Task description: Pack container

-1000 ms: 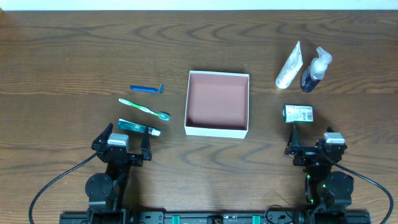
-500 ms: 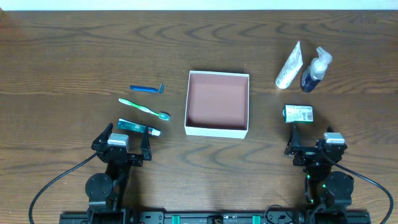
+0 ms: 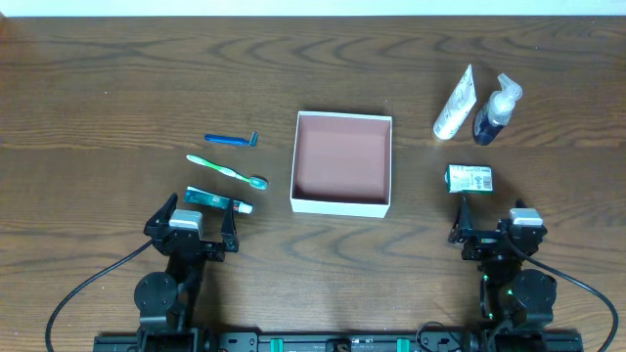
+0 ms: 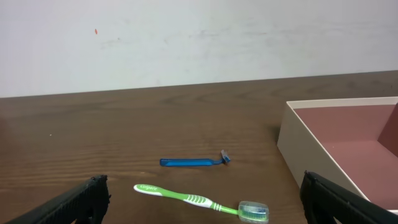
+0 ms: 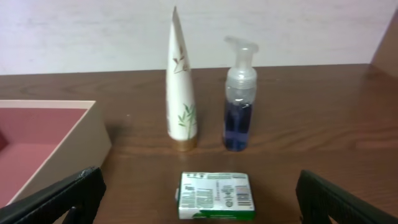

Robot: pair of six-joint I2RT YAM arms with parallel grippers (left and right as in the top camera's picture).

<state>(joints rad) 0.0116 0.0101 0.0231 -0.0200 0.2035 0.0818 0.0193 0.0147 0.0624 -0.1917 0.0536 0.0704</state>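
On a dark wooden table [image 3: 117,78], the container [image 3: 341,204] sits open-topped at the centre. The left gripper [image 3: 197,219] and right gripper [image 3: 489,223] rest at the near edge, fingers spread wide. A white tube [image 3: 454,104], pump bottle [image 3: 494,112] and packet [image 3: 470,178] lie to the container's right, a toothbrush [image 3: 227,171] and razor [image 3: 232,140] to its left.

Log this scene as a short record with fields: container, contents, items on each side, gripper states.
container: white square box, open top, pink-brown inside
contents: nothing in it
robot's left of it: blue razor, green toothbrush, small green tube
robot's right of it: white tube, blue pump bottle, green-and-white packet
left gripper: open, holding nothing, beside the small green tube
right gripper: open, holding nothing, just short of the packet
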